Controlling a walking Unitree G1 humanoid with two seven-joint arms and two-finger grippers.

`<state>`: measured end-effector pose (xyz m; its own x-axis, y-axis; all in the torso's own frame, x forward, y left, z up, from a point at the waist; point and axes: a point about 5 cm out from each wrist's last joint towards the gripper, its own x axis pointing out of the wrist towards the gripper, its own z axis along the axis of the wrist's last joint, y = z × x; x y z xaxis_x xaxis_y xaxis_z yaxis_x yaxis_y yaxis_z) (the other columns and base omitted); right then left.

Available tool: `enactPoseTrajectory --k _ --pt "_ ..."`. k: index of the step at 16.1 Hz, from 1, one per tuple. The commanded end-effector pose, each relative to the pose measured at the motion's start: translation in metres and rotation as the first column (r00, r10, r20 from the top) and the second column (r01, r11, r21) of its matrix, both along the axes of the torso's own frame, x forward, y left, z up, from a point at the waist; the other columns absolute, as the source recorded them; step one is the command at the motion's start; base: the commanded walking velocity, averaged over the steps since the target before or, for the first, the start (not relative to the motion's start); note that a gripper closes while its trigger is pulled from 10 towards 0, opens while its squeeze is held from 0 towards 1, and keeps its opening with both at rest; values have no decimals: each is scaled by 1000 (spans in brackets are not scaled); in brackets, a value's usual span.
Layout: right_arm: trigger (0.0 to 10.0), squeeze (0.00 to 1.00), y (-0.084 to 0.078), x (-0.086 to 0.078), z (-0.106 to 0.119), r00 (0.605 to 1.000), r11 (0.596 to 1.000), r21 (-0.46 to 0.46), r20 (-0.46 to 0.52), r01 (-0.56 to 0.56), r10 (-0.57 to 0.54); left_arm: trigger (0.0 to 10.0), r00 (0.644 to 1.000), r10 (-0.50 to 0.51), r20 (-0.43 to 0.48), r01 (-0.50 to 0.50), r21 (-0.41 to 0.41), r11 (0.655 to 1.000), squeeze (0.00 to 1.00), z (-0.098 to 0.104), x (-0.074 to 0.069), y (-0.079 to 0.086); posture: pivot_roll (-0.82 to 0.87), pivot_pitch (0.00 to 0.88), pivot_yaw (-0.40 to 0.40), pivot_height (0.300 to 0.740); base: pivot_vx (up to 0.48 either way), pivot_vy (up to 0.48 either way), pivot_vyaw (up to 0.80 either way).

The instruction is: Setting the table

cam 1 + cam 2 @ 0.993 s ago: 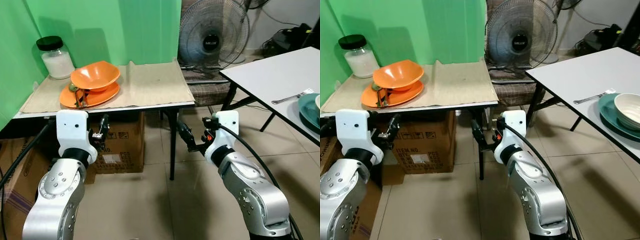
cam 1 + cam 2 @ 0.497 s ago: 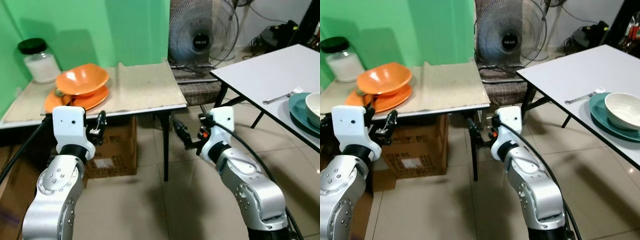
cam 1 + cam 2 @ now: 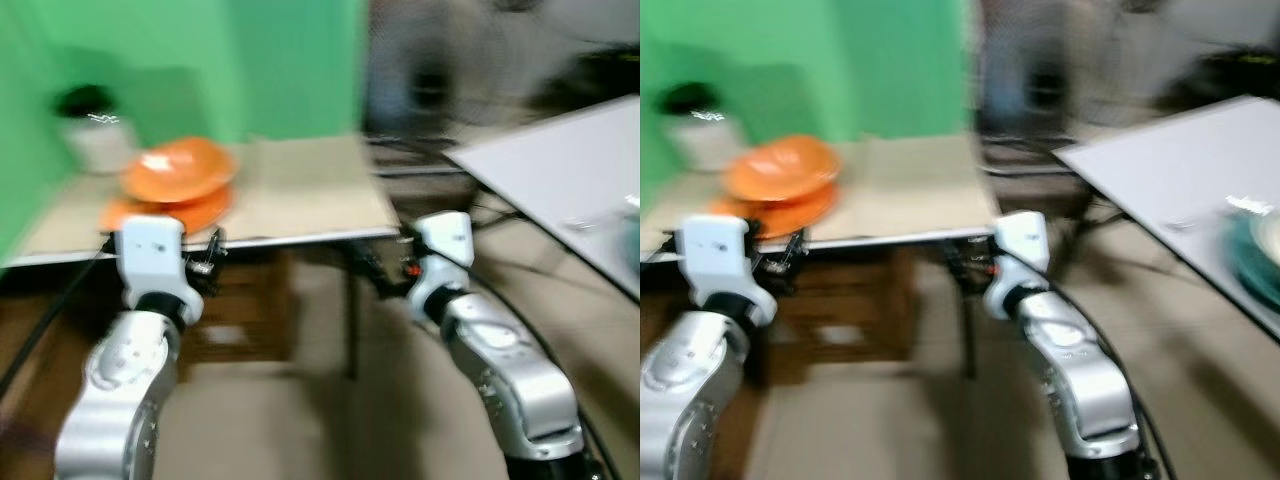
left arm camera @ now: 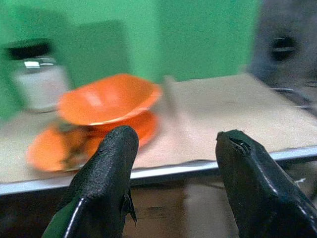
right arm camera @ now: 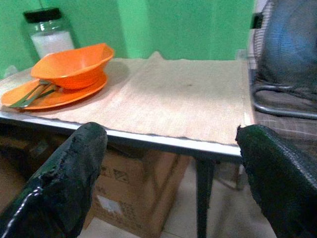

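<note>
An orange bowl (image 3: 180,168) sits on an orange plate (image 3: 165,208) at the left of a small table covered by a beige mat (image 3: 310,190). Cutlery (image 5: 32,94) lies on the plate beside the bowl. My left gripper (image 4: 176,139) is open, held in front of the table edge and higher than the plate. My right gripper (image 5: 171,134) is open too, in front of the table's right half. Nothing is between the fingers of either. Both eye views are blurred.
A glass jar with a black lid (image 3: 95,140) stands behind the bowl. A cardboard box (image 5: 133,183) sits under the small table. A fan (image 3: 430,80) stands behind it. At the right is a white table (image 3: 540,160) carrying a teal plate (image 3: 1250,255).
The whole picture has shifted and blurred, so the camera is moving. Both arms are moving before the small table, fingers open.
</note>
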<state>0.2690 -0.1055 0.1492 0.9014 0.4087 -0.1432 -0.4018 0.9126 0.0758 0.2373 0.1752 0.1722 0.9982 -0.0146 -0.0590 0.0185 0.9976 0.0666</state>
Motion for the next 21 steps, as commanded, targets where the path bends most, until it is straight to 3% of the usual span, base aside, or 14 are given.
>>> enactPoseTrajectory --k 1,5,7,9,12,15,19,21 --pt "10000 0 13 0 8 998 998 18 43 -55 54 10000 999 35 8 -35 29 999 0 2 -4 9 -7 0 42 740 334 0 800" --pt "10000 0 20 0 7 995 996 12 54 -89 88 10000 999 45 -2 -45 38 998 0 0 -9 12 6 0 31 740 328 0 800" --pt "10000 0 15 3 7 997 999 4 70 -39 39 10000 1000 30 -4 -30 37 999 0 -1 -9 10 2 0 34 740 311 0 800" --pt "10000 0 -17 8 4 982 985 -82 123 151 -140 10000 1000 -27 1 27 32 999 0 -1 -5 5 -18 0 46 740 298 0 0" --pt "10000 0 -42 0 3 970 974 -34 101 225 -221 10000 998 -56 -4 56 29 998 0 -3 -2 2 -30 0 54 740 295 0 0" --pt "10000 0 -43 -2 5 962 966 20 93 257 -257 10000 998 -69 6 69 27 997 0 -2 2 3 -42 0 60 740 294 0 -135" --pt "10000 0 -43 -5 6 963 968 29 98 248 -250 10000 997 -76 12 76 32 997 0 -2 3 5 -39 0 54 740 292 0 -800" --pt "10000 0 -39 -5 6 973 978 13 104 207 -207 10000 997 -79 12 78 34 996 0 -2 1 4 -38 0 52 740 292 0 0"
